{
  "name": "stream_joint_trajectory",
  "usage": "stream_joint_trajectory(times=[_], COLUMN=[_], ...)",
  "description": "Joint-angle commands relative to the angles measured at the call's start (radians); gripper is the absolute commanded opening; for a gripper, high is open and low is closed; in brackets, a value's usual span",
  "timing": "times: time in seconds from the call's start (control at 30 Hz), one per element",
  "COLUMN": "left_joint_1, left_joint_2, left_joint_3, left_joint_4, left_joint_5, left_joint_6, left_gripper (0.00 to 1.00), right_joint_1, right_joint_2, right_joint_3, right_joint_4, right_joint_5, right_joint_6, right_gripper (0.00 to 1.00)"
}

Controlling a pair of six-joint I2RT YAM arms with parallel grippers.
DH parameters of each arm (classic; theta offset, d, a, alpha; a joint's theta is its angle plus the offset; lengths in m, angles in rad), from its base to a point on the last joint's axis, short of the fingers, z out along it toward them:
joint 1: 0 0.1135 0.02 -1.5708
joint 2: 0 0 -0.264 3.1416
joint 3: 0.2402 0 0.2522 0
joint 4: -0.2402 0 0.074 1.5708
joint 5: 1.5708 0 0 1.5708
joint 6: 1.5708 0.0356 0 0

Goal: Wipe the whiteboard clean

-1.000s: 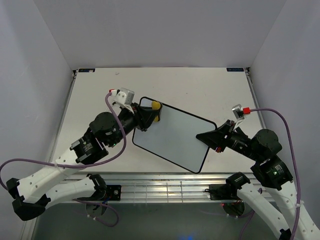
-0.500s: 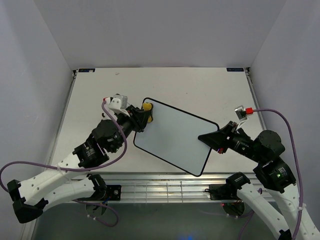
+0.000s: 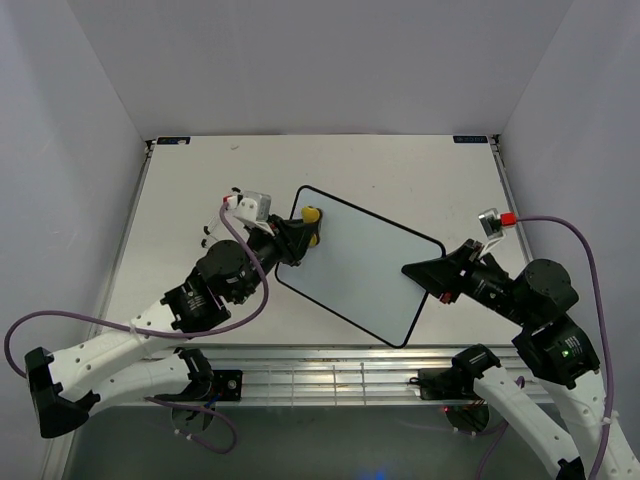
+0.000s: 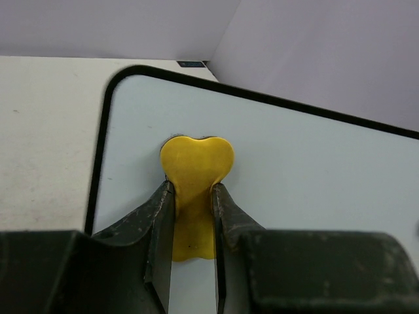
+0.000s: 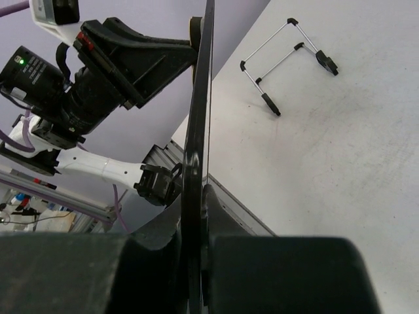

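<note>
Whiteboard point(image 3: 360, 270) edge in right end effector point(image 3: 425, 285), yellow eraser point(image 3: 311, 214) on its corner

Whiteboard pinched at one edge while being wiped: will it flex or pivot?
Probably stiff: the whiteboard looks straight edge-on. It may pivot, since the right pincer clamps one edge while the eraser presses near the far corner.
</note>
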Motion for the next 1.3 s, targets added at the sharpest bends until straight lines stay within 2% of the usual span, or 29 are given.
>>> stream_joint_trajectory(times=[0.0, 0.2, 0.27, 0.4, 0.6, 0.67, 0.73, 0.8, 0.87, 1.0, 1.1, 1.13, 1.2, 1.23, 1.27], left_joint_1=[-0.055, -0.117, -0.115, -0.031, 0.191, 0.193, 0.193, 0.181, 0.147, -0.076, -0.155, -0.17, -0.167, -0.151, -0.123], left_joint_2=[0.054, 0.151, 0.151, 0.138, 0.068, 0.068, 0.068, 0.075, 0.094, 0.158, 0.189, 0.187, 0.177, 0.175, 0.175], left_joint_3=[-0.043, 0.0, 0.002, 0.043, -0.023, -0.035, -0.059, -0.072, -0.055, -0.024, -0.02, -0.026, -0.038, -0.024, -0.01], left_joint_4=[0.076, 0.09, 0.052, -0.068, -0.056, -0.05, 0.029, 0.076, 0.09, 0.11, 0.111, 0.11, 0.101, 0.014, -0.034], left_joint_5=[0.116, 0.092, -0.015, -0.095, 0.085, 0.13, 0.19, 0.268, 0.267, 0.141, 0.142, 0.132, 0.133, 0.084, 0.082], left_joint_6=[-0.012, 0.008, 0.002, 0.0, -0.02, -0.018, -0.026, -0.035, -0.046, -0.026, -0.076, -0.085, -0.111, -0.13, -0.147], left_gripper=[0.0, 0.0, 0.0, 0.0, 0.0, 0.0, 0.0, 0.0, 0.0, 0.0, 0.0, 0.0, 0.0, 0.0, 0.0], right_joint_1=[0.013, 0.013, 0.013, 0.013, 0.013, 0.013, 0.013, 0.013, 0.013, 0.013, 0.013, 0.013, 0.013, 0.013, 0.013], right_joint_2=[-0.012, -0.006, -0.009, -0.023, -0.034, -0.031, -0.021, -0.012, 0.002, 0.015, 0.029, 0.038, 0.052, 0.066, 0.072], right_joint_3=[0.061, 0.064, 0.073, 0.099, 0.129, 0.139, 0.133, 0.088, 0.068, 0.057, 0.076, 0.1, 0.154, 0.201, 0.215], right_joint_4=[0.301, 0.306, 0.281, 0.209, 0.21, 0.215, 0.236, 0.33, 0.367, 0.371, 0.365, 0.329, 0.2, 0.093, 0.059], right_joint_5=[-0.127, -0.122, -0.099, -0.071, -0.094, -0.094, -0.105, -0.146, -0.163, -0.139, -0.111, -0.093, 0.057, 0.159, 0.213], right_joint_6=[0.089, 0.086, 0.066, 0.009, 0.009, 0.014, 0.043, 0.08, 0.101, 0.089, 0.054, 0.034, -0.023, -0.091, -0.128], right_gripper=[0.08, 0.08, 0.08, 0.08, 0.08, 0.08, 0.08, 0.08, 0.08, 0.08, 0.08, 0.08, 0.08, 0.08, 0.08])
